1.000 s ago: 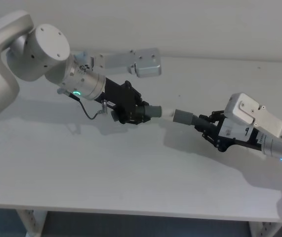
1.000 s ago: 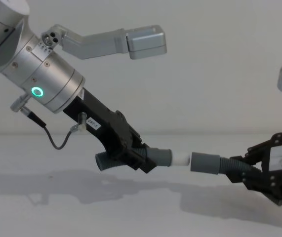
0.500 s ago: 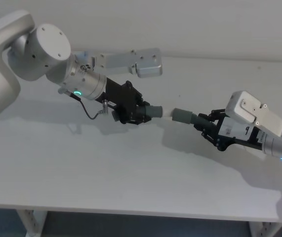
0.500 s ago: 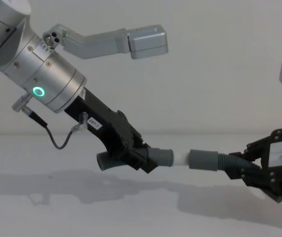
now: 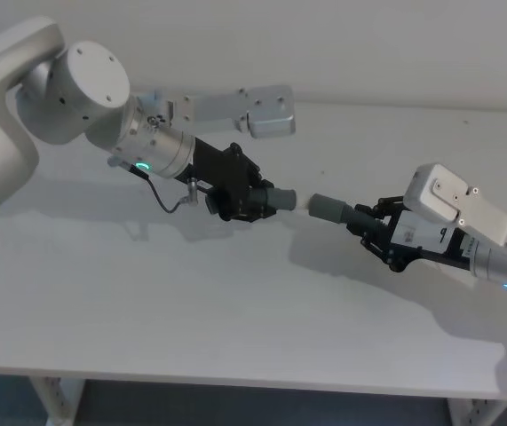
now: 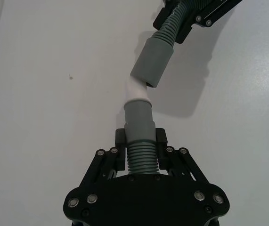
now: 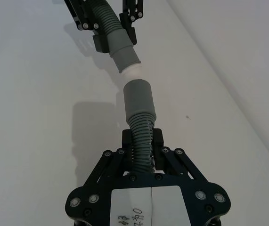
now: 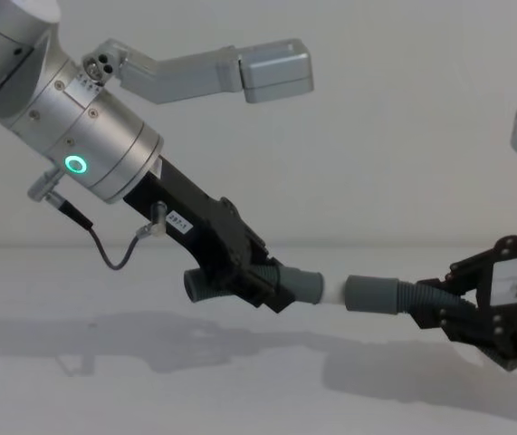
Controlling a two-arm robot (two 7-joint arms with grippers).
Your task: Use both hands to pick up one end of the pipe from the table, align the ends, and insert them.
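Observation:
Both pipe pieces are held above the table (image 5: 235, 302). My left gripper (image 5: 249, 200) (image 8: 263, 285) (image 6: 140, 141) is shut on the ribbed part of one piece, whose grey cuff (image 5: 280, 199) (image 6: 139, 122) ends in a white tip (image 5: 300, 205) (image 8: 333, 292) (image 6: 136, 89). My right gripper (image 5: 373, 232) (image 8: 457, 313) (image 7: 142, 141) is shut on the ribs of the other piece. Its plain open cuff (image 5: 328, 209) (image 8: 374, 294) (image 7: 139, 101) faces the white tip (image 7: 130, 71). The tip sits right at the cuff's mouth, slightly off-axis; I cannot tell if it has entered.
A silver camera bracket (image 5: 262, 111) sticks out from the left wrist above the joint. The table's front edge (image 5: 235, 386) runs along the bottom of the head view. A plain wall (image 8: 403, 163) stands behind.
The two ends have come closer together: the left gripper's piece shifted right and the right gripper's cuff shifted left, so less of the white tip shows between the cuffs.

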